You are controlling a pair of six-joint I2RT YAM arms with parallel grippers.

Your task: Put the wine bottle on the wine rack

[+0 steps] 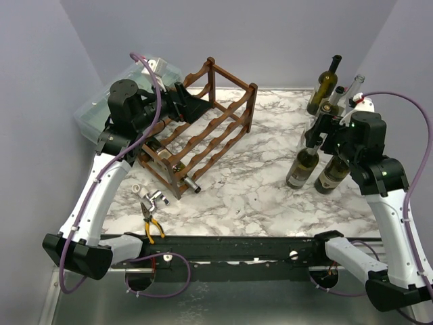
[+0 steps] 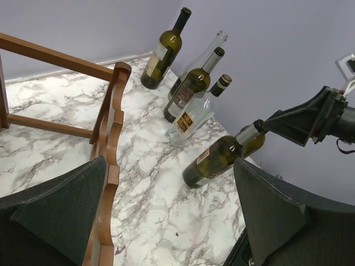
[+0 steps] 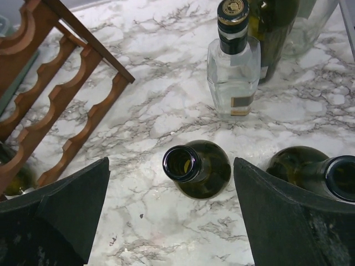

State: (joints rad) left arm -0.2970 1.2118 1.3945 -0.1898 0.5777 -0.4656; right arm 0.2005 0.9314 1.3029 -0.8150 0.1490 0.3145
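Far left, a translucent plastic box (image 1: 91, 115) sits behind my left arm. My left claw (image 1: 188, 105) hangs over the wine rack (image 1: 210, 128) with its fingers wide apart and nothing in them. The rack stands angled on the marble table (image 1: 250, 189), left of centre. A dark bottle (image 1: 174, 168) lies in its low tier, neck poking out the near end. Yellow-handled pliers (image 1: 151, 223) lie near the front edge. On the right, my right claw (image 3: 171, 160) is spread open above the open mouth of the upright green wine bottle (image 3: 202, 172), not gripping it. A second open bottle (image 3: 310, 169) stands just beside it, and a clear square bottle (image 3: 233, 75) behind. A tall green bottle (image 1: 325, 84) stands by the back wall.
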